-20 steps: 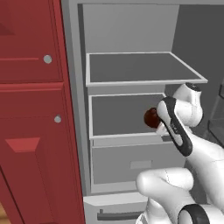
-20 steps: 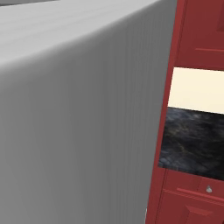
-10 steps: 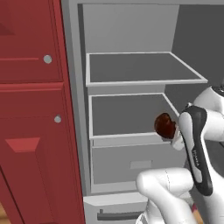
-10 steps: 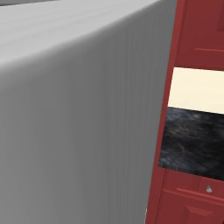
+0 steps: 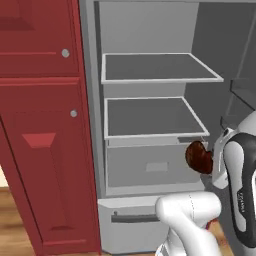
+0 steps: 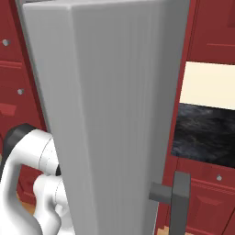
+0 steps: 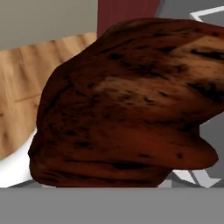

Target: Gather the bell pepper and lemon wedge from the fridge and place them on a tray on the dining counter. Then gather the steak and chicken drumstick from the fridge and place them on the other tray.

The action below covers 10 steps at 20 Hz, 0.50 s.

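Gripper (image 5: 209, 161) clamped on the steak (image 5: 198, 156), jaws spread wide around it, fingertips hidden behind the meat in hand view. Steak sits right at the hand, just out front of the fridge (image 5: 150, 125) at drawer (image 5: 155, 167) height, clear of the 2 shelves (image 5: 152, 117). Long axis hard to call; in hand view (image 7: 122, 105) it runs roughly across the frame. Coming move, as I judge it: carry it away from the fridge to a tray, not in sight. Left base view shows fridge interior and steak at the hand; right base view shows the open fridge door (image 6: 114, 114) edge-on, with red cabinets (image 6: 211, 41) beyond
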{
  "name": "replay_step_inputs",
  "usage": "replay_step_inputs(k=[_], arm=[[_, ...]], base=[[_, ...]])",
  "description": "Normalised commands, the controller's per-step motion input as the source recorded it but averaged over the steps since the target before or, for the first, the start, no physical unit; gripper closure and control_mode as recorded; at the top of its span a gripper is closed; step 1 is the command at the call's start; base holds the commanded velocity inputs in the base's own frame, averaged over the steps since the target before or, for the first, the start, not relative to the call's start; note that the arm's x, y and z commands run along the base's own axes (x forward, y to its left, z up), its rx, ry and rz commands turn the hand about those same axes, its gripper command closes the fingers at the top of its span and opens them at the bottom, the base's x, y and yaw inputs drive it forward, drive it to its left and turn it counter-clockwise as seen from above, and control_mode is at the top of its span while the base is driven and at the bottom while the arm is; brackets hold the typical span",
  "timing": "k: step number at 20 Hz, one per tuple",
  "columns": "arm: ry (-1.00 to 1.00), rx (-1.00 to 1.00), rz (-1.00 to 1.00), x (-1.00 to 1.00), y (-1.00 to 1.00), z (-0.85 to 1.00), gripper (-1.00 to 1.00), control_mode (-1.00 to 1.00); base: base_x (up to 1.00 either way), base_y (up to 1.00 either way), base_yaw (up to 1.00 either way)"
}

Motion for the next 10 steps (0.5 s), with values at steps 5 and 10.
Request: replay_step_inputs(k=[5, 10], arm=[[0.0, 0.0, 0.0, 0.0, 0.0, 0.0, 1.0, 1.0], [0.0, 0.0, 0.0, 0.0, 0.0, 0.0, 1.0, 1.0]], base=[[-1.0, 0.02, 0.1], [-1.0, 0.04, 0.04]])
